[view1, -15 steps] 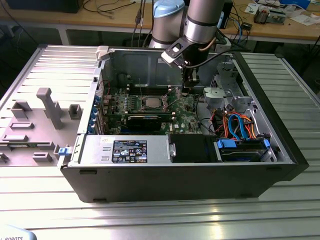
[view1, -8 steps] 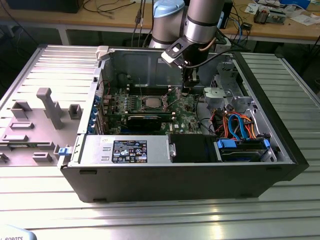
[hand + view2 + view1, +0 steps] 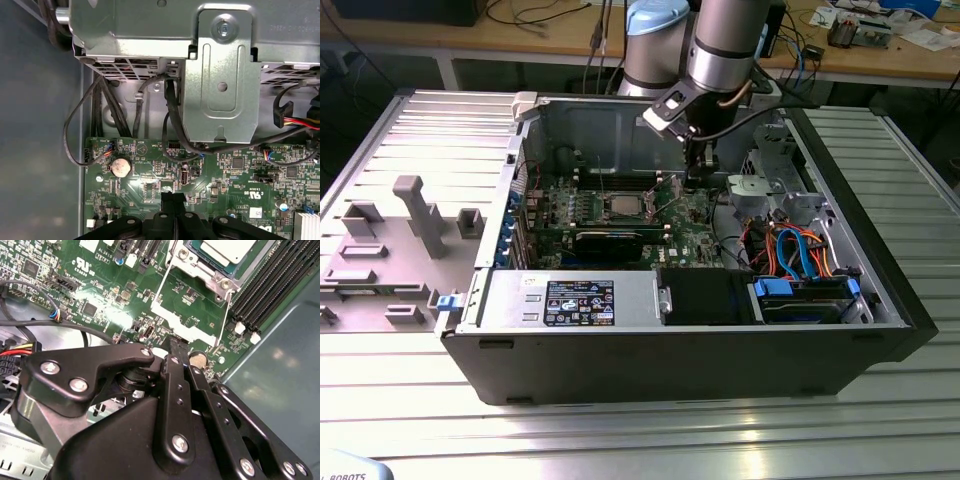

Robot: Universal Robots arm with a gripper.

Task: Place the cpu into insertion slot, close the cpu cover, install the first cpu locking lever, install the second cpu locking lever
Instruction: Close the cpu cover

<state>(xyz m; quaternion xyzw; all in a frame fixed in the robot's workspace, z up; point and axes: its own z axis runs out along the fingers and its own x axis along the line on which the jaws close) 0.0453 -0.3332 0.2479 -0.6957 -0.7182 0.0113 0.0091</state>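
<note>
The cpu (image 3: 625,207) shows its silver-grey top in the middle of the green motherboard (image 3: 695,235). In the second wrist view the cpu (image 3: 226,249) lies in the insertion slot with the silvery cpu cover (image 3: 200,267) standing open beside it. I cannot make out how the locking levers stand. My gripper (image 3: 700,178) hangs low over the board, to the exterior view's right of the socket. Its black fingertips (image 3: 172,197) are pressed together with nothing between them. The gripper (image 3: 177,349) points at bare board a short way from the cover, near a coin battery (image 3: 198,359).
The board lies inside an open computer case (image 3: 880,250). A metal drive cage (image 3: 220,75) and black cables (image 3: 80,130) crowd the board's edge near the fingertips. Black memory slots (image 3: 270,285) run beside the socket. A grey fixture plate (image 3: 410,220) lies at the exterior view's left.
</note>
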